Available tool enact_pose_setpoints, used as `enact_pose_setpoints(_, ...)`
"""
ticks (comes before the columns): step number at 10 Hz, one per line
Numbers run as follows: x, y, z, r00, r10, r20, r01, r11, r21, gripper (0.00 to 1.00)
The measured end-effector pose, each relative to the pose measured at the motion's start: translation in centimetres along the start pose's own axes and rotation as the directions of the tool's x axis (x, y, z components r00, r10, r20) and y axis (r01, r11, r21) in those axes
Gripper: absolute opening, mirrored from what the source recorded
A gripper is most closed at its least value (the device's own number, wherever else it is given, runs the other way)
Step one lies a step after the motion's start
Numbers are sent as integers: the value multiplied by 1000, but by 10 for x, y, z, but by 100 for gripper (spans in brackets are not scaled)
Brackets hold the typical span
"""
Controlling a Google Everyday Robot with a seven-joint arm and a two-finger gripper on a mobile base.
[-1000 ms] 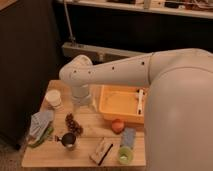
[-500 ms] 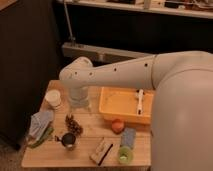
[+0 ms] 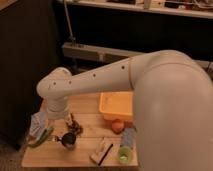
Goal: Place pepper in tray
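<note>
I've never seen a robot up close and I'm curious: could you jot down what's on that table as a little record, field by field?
gripper: open, low over the wooden table, just right of the pepper
pepper: lying on the table's left side
tray: at the back right, pepper not in it
orange-red fruit: on the table, just in front of the tray
task state: pepper not yet in tray

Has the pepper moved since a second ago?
No. The pepper lies in the same spot far left of the tray, the gripper hovering just right of it.
</note>
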Motion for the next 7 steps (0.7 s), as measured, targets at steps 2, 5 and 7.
enact_pose_setpoints(2, -6, 24, 12, 999, -44, 3, 44, 999, -17, 65)
enact_pose_setpoints(5, -16, 44, 19, 997, -72, 31, 73, 995, -65, 65)
enact_pose_setpoints(7, -19, 50, 17, 995, -80, 65, 86, 992, -94, 65)
